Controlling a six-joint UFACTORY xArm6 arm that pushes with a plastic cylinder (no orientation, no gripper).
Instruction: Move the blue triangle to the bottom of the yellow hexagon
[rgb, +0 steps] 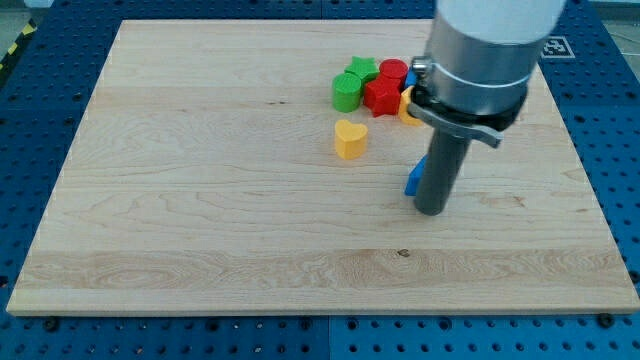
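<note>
A blue block (413, 178), probably the blue triangle, shows only as a sliver, mostly hidden behind my rod. My tip (430, 210) rests on the board right against this block's right side, slightly below it. A yellow block (407, 106), likely the yellow hexagon, peeks out at the right edge of the cluster above, largely covered by the arm. The blue block lies below it, apart from it.
The cluster near the view's top holds a green star (361, 69), a green cylinder (346, 92), a red block (381, 95), a red cylinder (393, 71) and another blue piece (411, 79). A yellow heart (350, 138) sits alone below the cluster. The wooden board (200, 200) lies on a blue perforated table.
</note>
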